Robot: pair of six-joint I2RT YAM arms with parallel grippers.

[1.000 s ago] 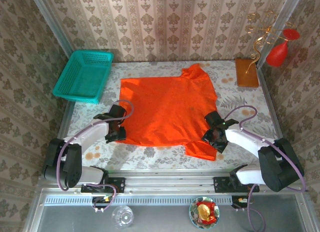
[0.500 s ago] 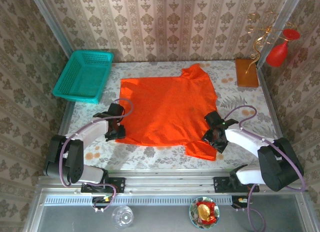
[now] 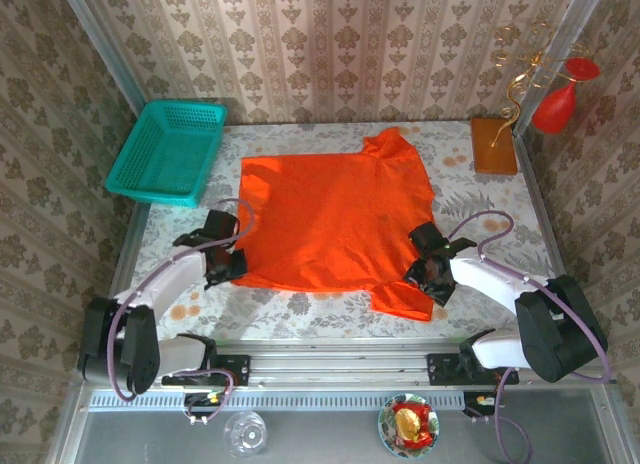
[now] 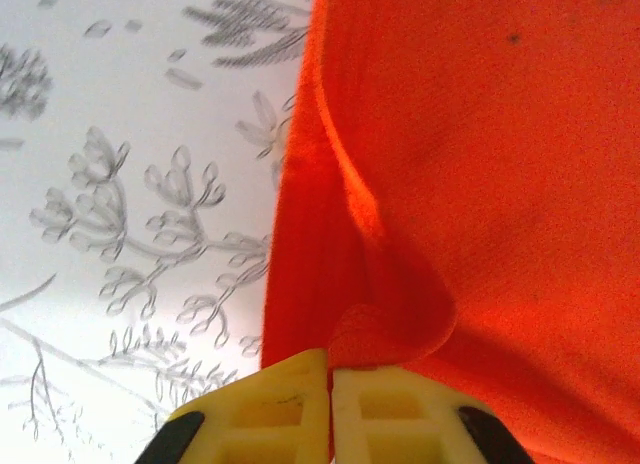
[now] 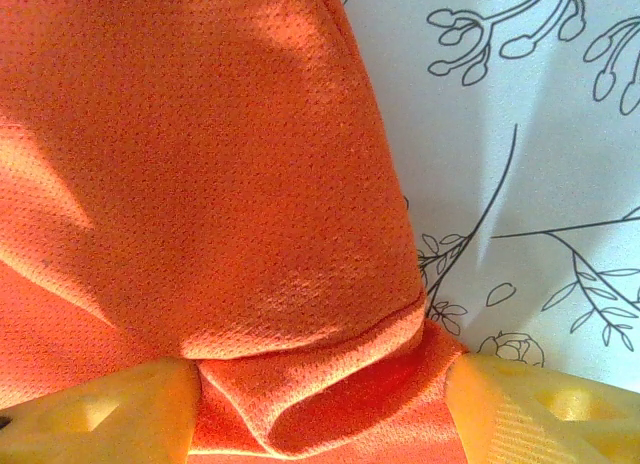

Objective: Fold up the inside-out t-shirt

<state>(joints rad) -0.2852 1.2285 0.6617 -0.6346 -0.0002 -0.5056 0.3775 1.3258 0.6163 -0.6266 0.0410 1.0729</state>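
The inside-out t-shirt lies spread flat in the middle of the table, orange-red, with its collar toward the right side. My left gripper is at the shirt's near-left edge. In the left wrist view this gripper is shut on a small raised fold of the t-shirt. My right gripper rests on the shirt's near-right part by the sleeve. In the right wrist view it stands open, its yellow fingers wide apart with a folded hem of the t-shirt lying between them.
A teal basket stands at the far left corner. A flat brown block and a red vase are at the far right. Bare flowered tablecloth runs along the near edge.
My left gripper has closed on the shirt's left edge, and the left arm has shifted slightly outward to the left. The right arm has stayed put.
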